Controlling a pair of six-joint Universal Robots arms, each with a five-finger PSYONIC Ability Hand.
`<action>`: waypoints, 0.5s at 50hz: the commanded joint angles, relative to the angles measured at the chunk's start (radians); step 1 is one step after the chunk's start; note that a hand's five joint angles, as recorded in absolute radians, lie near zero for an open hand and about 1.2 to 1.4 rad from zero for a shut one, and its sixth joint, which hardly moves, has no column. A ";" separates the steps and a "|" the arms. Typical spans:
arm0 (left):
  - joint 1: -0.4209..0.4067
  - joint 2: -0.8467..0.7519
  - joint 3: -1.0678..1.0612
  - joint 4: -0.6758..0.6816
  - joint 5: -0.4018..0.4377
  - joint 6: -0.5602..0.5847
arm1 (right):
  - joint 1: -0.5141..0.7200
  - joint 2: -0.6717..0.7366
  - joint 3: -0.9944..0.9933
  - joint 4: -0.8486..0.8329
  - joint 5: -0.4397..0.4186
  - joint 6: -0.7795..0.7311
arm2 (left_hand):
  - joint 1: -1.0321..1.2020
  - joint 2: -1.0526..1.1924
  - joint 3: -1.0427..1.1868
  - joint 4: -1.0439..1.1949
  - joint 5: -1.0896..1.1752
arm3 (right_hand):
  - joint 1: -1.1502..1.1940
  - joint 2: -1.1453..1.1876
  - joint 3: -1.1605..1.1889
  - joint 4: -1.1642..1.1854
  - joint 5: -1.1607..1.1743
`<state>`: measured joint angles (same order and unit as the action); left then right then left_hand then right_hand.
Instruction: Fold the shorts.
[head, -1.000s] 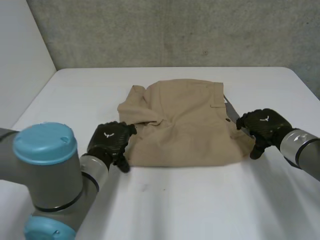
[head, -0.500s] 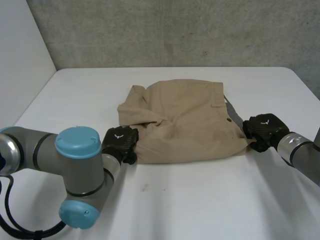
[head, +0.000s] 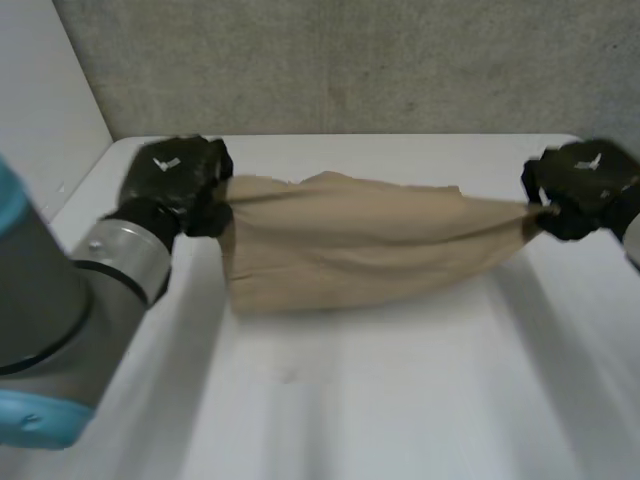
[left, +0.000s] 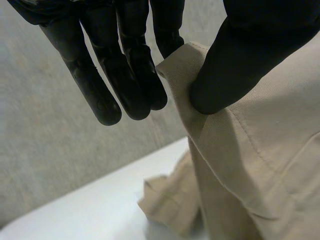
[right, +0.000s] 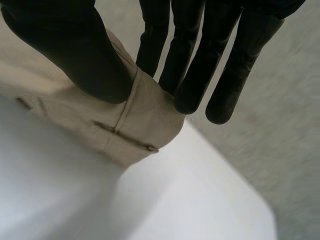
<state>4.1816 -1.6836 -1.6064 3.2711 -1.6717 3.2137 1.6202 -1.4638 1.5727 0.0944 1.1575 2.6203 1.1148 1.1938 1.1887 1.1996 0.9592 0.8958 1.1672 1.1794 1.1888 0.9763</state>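
Left robot hand (head: 170, 180) is raised above the white table (head: 400, 400) and pinches one corner of the tan shorts (head: 350, 250) between its thumb and straight fingers (left: 125, 75). Right robot hand (head: 580, 185) grips the opposite corner the same way. The shorts hang stretched between the two hands, with the upper edge taut and the lower edge close over the table.

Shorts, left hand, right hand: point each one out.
shorts (head: 350, 250), head view, middle of the cloth.
left hand (head: 172, 172), head view, back of the hand.
right hand (head: 585, 178), head view, back of the hand.
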 joint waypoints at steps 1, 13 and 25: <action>0.002 0.107 0.016 -0.070 0.004 0.000 | 0.003 -0.125 -0.045 0.057 0.001 0.061 | 0.281 0.202 0.208 0.197 0.263 | 0.500 0.229 0.217 0.207 0.245; 0.020 -0.161 0.049 -0.064 0.052 0.021 | 0.067 0.074 -0.034 0.073 0.005 0.053 | 0.281 0.202 0.208 0.197 0.263 | 0.500 0.229 0.217 0.207 0.245; 0.034 -0.419 0.194 -0.056 0.046 0.057 | 0.127 0.289 -0.036 -0.036 0.068 0.075 | -0.566 -0.645 -0.640 -0.651 -0.585 | 0.500 0.229 0.217 0.207 0.245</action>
<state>4.2098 -2.0300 -1.4596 3.2165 -1.6227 3.2614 1.7367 -1.2570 1.5279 0.1264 1.1791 2.6849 0.7673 0.7977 0.8083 0.8051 0.6286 0.9254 1.1672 1.1886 1.1887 0.9998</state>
